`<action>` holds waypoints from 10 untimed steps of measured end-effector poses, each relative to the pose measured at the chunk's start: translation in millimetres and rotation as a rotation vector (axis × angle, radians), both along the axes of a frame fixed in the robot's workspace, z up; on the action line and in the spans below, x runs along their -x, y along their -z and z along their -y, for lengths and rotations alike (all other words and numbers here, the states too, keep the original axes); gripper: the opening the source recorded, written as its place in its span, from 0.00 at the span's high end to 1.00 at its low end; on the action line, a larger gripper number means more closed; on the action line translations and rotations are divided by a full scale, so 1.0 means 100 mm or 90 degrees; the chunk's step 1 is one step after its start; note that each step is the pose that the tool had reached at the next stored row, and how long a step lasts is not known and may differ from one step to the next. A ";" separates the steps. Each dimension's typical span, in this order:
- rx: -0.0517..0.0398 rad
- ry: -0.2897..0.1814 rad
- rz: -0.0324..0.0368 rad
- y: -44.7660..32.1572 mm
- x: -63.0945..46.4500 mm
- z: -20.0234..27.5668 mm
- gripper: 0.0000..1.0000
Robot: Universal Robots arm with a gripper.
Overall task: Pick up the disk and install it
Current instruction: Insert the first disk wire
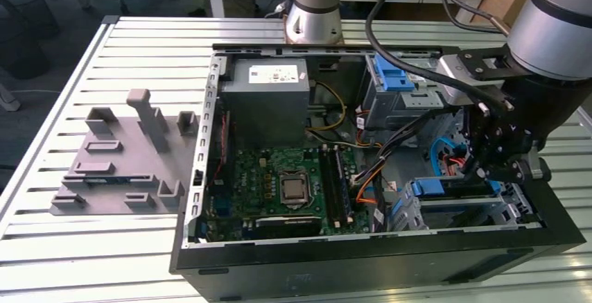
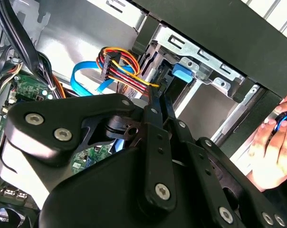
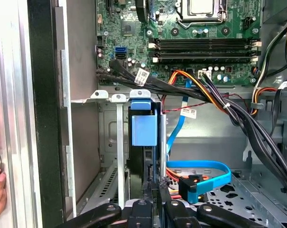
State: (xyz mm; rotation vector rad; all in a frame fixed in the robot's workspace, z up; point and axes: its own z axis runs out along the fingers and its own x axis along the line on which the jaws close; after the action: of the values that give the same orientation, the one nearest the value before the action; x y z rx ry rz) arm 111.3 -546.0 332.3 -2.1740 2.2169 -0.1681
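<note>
- The end effector (image 1: 487,171) hung inside the open computer case (image 1: 370,265), at the drive cage (image 1: 462,209) on the exterior view's right.
- In the first wrist view its fingertips (image 3: 155,202) stood close together on the edge of the disk (image 3: 146,156), which sat upright in the cage slot, its blue rail tab (image 3: 144,129) facing the camera; the grip appeared closed on the disk.
- The disk seemed partly seated, so the installation was judged under way, not finished.
- The bundle of black and coloured cables (image 3: 215,102) and the blue data cable (image 3: 200,178) lay just beside the slot; either might snag the linkage or be pinched.
- A slight tilt of the disk against the cage rails could jam it, since the slot looked narrow.
- A person's hand (image 2: 274,142) rested at the case's outer wall, near the arm, and risked contact.
- The grey fixture (image 1: 125,161) lay on the counter (image 1: 55,240), well apart.
</note>
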 end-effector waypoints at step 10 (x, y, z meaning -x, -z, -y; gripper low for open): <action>-0.0002 0.000 0.0000 0.041 0.00 0.018 0.83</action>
State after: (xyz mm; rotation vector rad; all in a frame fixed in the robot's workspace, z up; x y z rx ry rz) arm 111.3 -547.8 328.2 -2.1738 2.2168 -0.1678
